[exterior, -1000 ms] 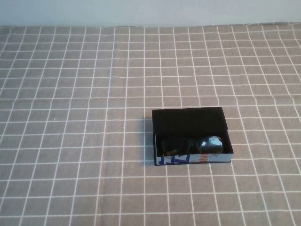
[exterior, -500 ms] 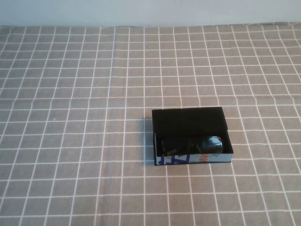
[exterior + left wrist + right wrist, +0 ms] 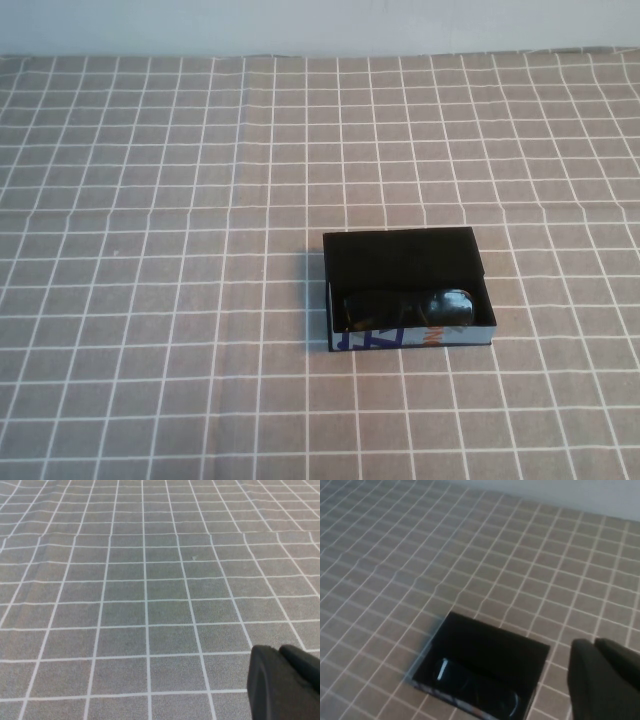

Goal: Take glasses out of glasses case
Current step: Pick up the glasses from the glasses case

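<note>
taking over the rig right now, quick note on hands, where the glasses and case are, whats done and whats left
Left hand: low over bare checked cloth, away from the case, holding nothing; out of the high view.
Right hand: above the table beside the case, holding nothing; also out of the high view.
Both hands are shut.
Case: open on the cloth, right of centre, white printed side toward the robot.
Glasses: folded inside the case, along its near side.
Done: nothing grasped yet.
Left: reach in, grip the glasses, lift them out.
</note>
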Controlling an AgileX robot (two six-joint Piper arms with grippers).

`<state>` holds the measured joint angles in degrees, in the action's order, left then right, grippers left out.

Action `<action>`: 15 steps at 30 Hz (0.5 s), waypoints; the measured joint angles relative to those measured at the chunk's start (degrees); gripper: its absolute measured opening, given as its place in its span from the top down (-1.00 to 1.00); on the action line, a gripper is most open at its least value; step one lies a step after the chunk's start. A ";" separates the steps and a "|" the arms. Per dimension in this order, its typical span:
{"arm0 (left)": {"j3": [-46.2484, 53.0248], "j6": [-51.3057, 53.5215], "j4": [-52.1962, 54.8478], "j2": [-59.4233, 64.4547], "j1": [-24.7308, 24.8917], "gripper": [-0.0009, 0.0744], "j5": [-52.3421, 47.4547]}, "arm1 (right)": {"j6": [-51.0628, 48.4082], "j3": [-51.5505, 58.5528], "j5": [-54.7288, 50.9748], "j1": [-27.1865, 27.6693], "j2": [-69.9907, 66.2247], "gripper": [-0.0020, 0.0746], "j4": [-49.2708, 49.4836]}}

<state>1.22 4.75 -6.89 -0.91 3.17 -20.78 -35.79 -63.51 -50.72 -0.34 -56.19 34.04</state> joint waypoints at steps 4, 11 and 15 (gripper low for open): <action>0.00 0.00 0.00 0.00 0.00 0.99 0.00 | -2.79 -7.31 -5.41 -3.93 -8.61 0.99 -0.25; 0.00 0.00 0.00 0.00 0.00 0.99 0.00 | -3.42 -14.76 -7.06 -14.97 -21.69 0.99 -6.36; 0.00 0.00 0.00 0.00 0.00 0.99 0.00 | -3.47 -18.19 -7.06 -20.92 -28.30 0.93 -11.83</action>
<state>1.22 4.75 -6.89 -0.91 3.17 -20.78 -39.26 -81.70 -57.79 -21.27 -84.50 22.21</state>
